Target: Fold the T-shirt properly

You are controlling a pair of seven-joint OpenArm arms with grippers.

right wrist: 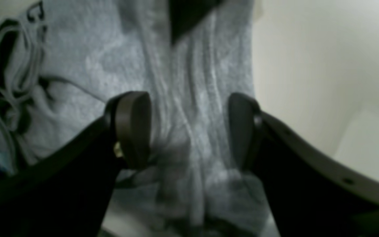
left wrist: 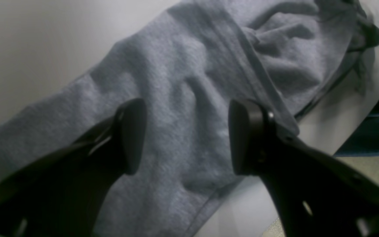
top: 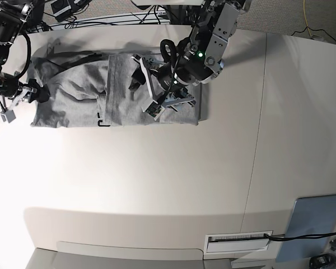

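Note:
The grey T-shirt (top: pixel 84 89) lies rumpled across the far side of the white table, partly folded, with a band of fabric doubled over its middle. My left gripper (top: pixel 145 87) hovers over the shirt's right half. In the left wrist view the left gripper (left wrist: pixel 188 138) is open, with creased T-shirt (left wrist: pixel 183 72) cloth below its fingers. My right gripper (top: pixel 39 92) is at the shirt's left edge. In the right wrist view the right gripper (right wrist: pixel 188 131) is open above ridged T-shirt (right wrist: pixel 110 59) cloth. Black lettering (right wrist: pixel 35 13) shows at the upper left.
The white table (top: pixel 157 185) has a seam running down its right part. A blue-grey pad (top: pixel 316 218) lies at the near right corner, beside a labelled slot (top: pixel 238 240). Cables (top: pixel 101 19) run along the far edge. The table edge (left wrist: pixel 367 108) is close to the shirt's corner.

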